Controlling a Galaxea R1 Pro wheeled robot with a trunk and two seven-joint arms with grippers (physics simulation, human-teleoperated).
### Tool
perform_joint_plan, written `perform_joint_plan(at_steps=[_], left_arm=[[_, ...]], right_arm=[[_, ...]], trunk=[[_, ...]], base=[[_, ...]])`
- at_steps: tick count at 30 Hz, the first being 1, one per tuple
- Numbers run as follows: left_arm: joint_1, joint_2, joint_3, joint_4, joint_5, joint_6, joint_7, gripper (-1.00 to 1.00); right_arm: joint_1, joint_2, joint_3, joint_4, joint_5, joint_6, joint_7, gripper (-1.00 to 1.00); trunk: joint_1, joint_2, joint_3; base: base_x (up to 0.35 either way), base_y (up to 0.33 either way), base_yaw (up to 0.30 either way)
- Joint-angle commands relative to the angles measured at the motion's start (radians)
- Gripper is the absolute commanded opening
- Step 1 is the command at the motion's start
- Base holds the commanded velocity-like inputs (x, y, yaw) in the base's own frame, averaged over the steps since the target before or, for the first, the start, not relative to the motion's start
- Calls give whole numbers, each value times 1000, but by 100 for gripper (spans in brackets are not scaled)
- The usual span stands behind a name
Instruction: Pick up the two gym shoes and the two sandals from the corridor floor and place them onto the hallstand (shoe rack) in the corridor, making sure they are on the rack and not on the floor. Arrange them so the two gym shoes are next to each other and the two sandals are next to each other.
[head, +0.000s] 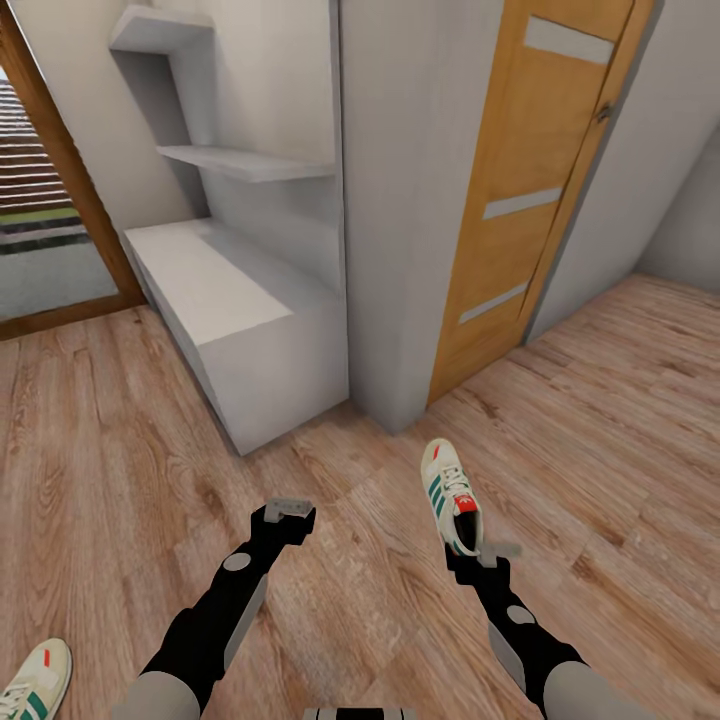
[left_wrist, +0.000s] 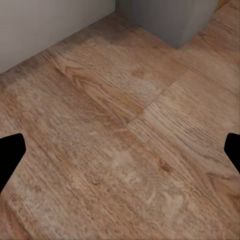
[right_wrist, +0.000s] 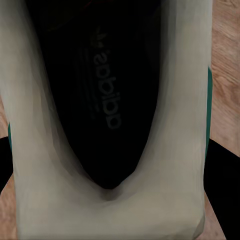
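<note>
One cream-white gym shoe with green stripes and a red tongue patch has its heel in my right gripper, which is shut on it; its toe points away from me toward the wall. In the right wrist view the gym shoe shows its dark insole between black fingers. The other gym shoe lies on the corridor floor at the near left. My left gripper hangs open and empty over bare planks. The hallstand stands ahead to the left. The sandals are out of view.
A grey wall pillar stands just right of the hallstand, with a wooden door beyond it. A wood-framed glass door is at the far left. Open floor stretches to the right.
</note>
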Motion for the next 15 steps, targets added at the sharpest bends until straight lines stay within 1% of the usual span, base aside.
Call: perform_joint_plan(at_steps=[1,6,9,15], left_arm=[[0,0,0,-2,0,6,0,100],[0,0,0,-2,0,5,0,100],[0,0,0,-2,0,5,0,100],[0,0,0,-2,1,5,0,100]], right_arm=[[-1,0,-3,1,-1,-4,1,-100],[-1,0,-3,1,-1,-4,1,-100],[-1,0,-3,1,-1,-4,1,-100],[-1,0,-3,1,-1,-3,1,-100]], trunk=[[0,0,1],[0,0,9],[0,0,14],[0,0,21]], base=[[0,0,0],[-13,0,0],[-238,0,0],[-330,0,0]])
